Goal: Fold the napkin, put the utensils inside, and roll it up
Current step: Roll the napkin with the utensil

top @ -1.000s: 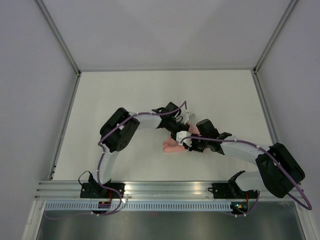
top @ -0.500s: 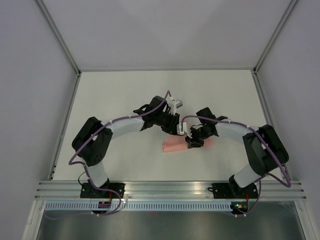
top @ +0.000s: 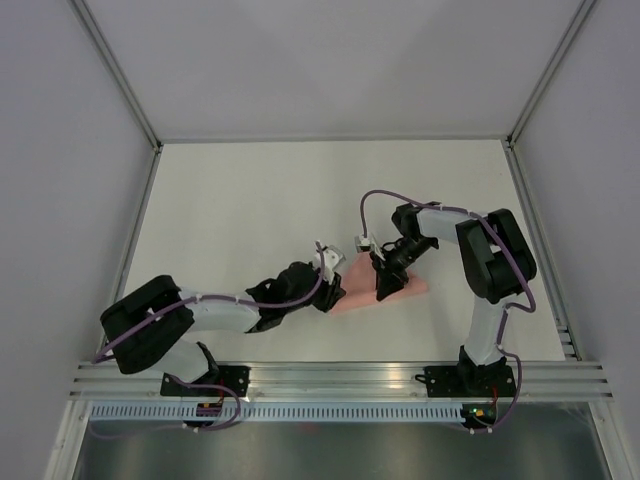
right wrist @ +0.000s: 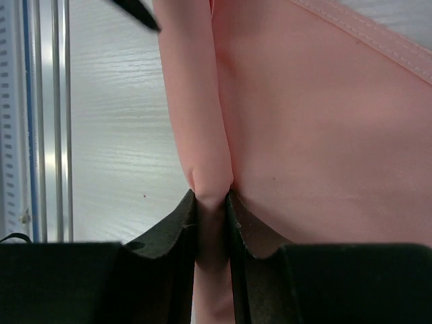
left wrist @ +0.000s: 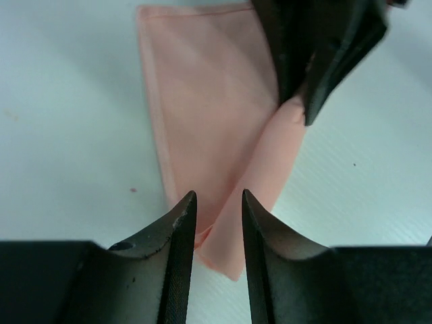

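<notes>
The pale pink napkin [top: 357, 297] lies partly rolled at the table's middle front, a flat flap beside a slim roll [left wrist: 270, 169]. My right gripper [top: 384, 287] is shut on the roll's middle, pinching the fabric between its jaws [right wrist: 212, 197]. My left gripper [top: 335, 287] is at the roll's left end; its jaws [left wrist: 214, 202] stand narrowly apart with the roll's tip under the gap, not pressed. The right gripper [left wrist: 317, 54] shows dark at the top of the left wrist view. The utensil is hidden.
A metal rail [top: 340, 378] runs along the table's near edge, and also shows in the right wrist view [right wrist: 47, 115]. White walls with metal posts [top: 120, 80] close in the back and sides. Bare white table [top: 300, 190] lies behind the napkin.
The left arm swung toward the near edge and left, its gripper now coming at the napkin from the near left. The right arm stayed bent, gripper still on the napkin. The napkin shifted slightly right.
</notes>
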Tool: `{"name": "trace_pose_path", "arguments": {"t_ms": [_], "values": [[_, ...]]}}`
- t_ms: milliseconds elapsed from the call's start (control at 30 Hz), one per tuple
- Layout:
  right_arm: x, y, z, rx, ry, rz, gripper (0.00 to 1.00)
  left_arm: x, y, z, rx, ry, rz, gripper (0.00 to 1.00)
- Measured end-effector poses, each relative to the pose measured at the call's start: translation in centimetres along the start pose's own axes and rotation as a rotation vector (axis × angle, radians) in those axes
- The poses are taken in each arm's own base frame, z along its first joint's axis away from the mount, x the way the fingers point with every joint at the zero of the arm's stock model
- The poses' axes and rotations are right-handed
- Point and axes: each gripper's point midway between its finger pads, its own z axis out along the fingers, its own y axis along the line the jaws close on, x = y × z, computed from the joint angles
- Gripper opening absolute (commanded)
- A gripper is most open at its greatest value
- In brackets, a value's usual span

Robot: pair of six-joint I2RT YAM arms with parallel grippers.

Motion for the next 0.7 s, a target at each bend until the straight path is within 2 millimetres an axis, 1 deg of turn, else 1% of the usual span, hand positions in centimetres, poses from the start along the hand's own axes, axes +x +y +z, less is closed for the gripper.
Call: {"name": "trace_pose_path", "arguments": {"t_ms": [100,200,267,300,333,500,600,700], "values": [[0.3,0.6,0.2,-0.040,0.006,0.053,0.11,0.1,-3.0,0.6,0.007,-0.056,0.187,0.40],[0.6,1.2,0.4,-0.068,0.010,0.099,0.11,0.6,-5.3,1.4,0.010,-0.084,0.366,0.41],[0.8,1.5,0.5,-0.082,0.014,0.126,0.11,1.0,-6.5,2.0,0.008,-0.090,0.474,0.42],[0.9,1.7,0.6,-0.089,0.015,0.140,0.11,1.1,-6.9,2.3,0.007,-0.092,0.515,0.43],[0.9,1.9,0.6,-0.096,0.017,0.154,0.11,1.1,-7.3,2.7,0.003,-0.097,0.560,0.46],[1.4,2.6,0.8,-0.125,0.029,0.210,0.11,1.2,-9.2,4.3,-0.017,-0.119,0.743,0.49],[1.5,2.8,0.8,-0.138,0.036,0.234,0.11,1.7,-9.6,5.0,-0.016,-0.109,0.812,0.50],[1.6,3.0,0.8,-0.150,0.041,0.256,0.11,2.1,-9.5,5.5,-0.018,-0.095,0.857,0.50]]}}
